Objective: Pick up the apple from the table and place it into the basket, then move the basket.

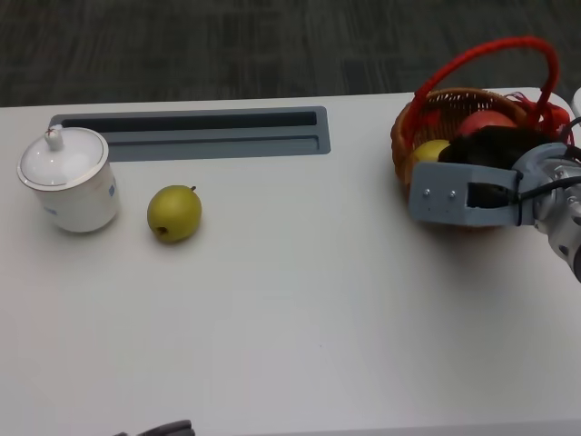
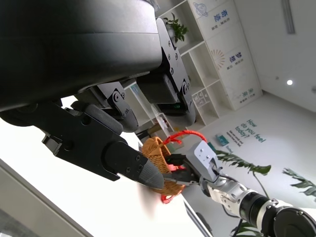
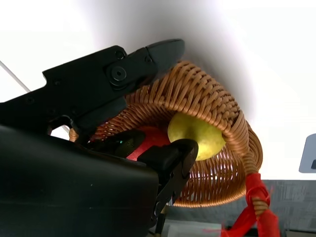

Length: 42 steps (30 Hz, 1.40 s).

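The wicker basket (image 1: 404, 150) with a red-wrapped handle (image 1: 508, 45) stands at the table's far right. A red apple (image 1: 486, 123) and a yellow fruit (image 1: 428, 150) lie inside it. My right hand (image 1: 495, 150) reaches over the near rim. In the right wrist view, one finger (image 3: 158, 54) is outside the basket wall (image 3: 197, 94) while other fingers (image 3: 173, 158) sit inside by the apple (image 3: 150, 140), spread wide, so the hand does not grip the wall. My left hand (image 1: 154, 429) shows only at the bottom edge; its fingers (image 2: 123, 158) are apart and hold nothing.
A green-yellow pear-like fruit (image 1: 174, 213) lies at the left, next to a white lidded cup (image 1: 68, 177). A grey recessed tray (image 1: 191, 132) runs along the table's back. The table's right edge is close to the basket.
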Each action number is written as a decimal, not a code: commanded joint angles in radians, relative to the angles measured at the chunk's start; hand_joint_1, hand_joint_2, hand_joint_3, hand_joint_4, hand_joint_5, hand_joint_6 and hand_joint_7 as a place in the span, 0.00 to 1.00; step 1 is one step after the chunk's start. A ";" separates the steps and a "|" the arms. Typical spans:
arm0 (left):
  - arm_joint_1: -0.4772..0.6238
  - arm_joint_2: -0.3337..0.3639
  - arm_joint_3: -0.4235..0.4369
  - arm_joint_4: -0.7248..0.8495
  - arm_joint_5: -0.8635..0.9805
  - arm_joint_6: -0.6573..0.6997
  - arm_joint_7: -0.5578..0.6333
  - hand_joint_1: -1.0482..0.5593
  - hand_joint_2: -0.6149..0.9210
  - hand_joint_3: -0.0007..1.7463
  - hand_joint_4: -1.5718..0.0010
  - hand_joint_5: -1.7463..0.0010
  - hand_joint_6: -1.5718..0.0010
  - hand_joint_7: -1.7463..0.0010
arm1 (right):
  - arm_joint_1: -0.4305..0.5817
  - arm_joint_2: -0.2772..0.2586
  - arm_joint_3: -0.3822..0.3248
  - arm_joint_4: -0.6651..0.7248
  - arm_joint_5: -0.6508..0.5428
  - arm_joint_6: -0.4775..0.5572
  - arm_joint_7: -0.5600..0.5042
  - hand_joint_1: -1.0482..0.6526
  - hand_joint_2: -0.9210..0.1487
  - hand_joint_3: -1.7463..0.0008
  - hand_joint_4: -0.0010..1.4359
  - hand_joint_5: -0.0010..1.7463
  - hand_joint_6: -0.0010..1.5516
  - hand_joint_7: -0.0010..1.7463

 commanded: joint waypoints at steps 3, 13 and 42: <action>-0.037 0.020 -0.016 0.008 -0.016 0.018 -0.015 0.43 0.92 0.00 0.41 0.99 0.45 0.99 | -0.013 -0.019 -0.007 -0.010 0.015 -0.017 0.039 0.00 0.07 0.99 0.12 0.00 0.12 0.00; -0.163 0.009 -0.043 0.044 -0.032 0.062 -0.024 0.42 0.90 0.00 0.38 0.99 0.43 0.99 | -0.019 -0.082 -0.152 -0.026 0.159 -0.100 0.100 0.09 0.18 1.00 0.22 0.02 0.22 0.02; -0.471 0.084 -0.073 0.149 -0.127 0.153 -0.129 0.40 0.92 0.00 0.40 1.00 0.45 1.00 | 0.437 -0.144 -0.302 -0.304 0.525 -0.893 0.311 0.18 0.06 1.00 0.40 0.01 0.34 0.01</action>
